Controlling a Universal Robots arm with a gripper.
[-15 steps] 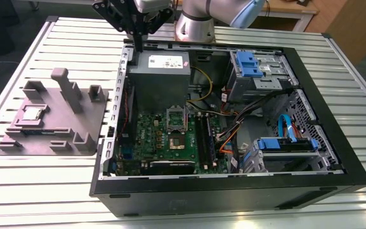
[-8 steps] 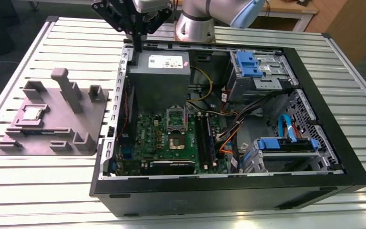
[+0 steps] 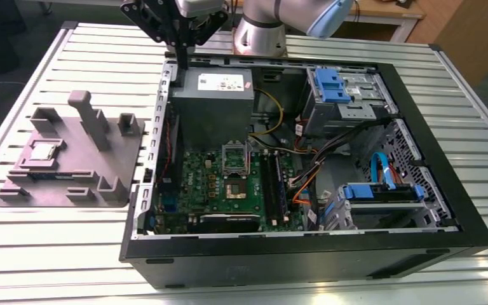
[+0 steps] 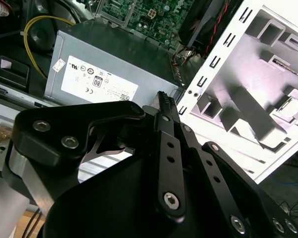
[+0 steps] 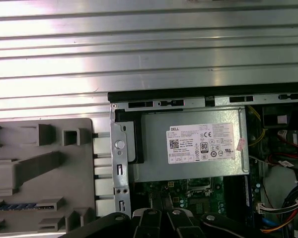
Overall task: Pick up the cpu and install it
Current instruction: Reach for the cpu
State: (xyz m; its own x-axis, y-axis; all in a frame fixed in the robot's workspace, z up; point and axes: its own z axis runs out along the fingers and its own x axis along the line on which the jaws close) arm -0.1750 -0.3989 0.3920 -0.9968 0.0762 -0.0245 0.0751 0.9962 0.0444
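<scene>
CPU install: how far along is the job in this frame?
Nothing looks done yet. The small square silver-topped cpu lies on the grey moulded tray at the exterior view's left. The black gripper, shut and empty, hangs over the edge of the open black computer case, by the grey power-supply box. Pickup and seating on the green motherboard remain.

Cpu [image 3: 42,151] top shiny metal; holder [image 3: 112,164] matt grey plastic; table [image 3: 58,254] ribbed, satin bare metal
</scene>
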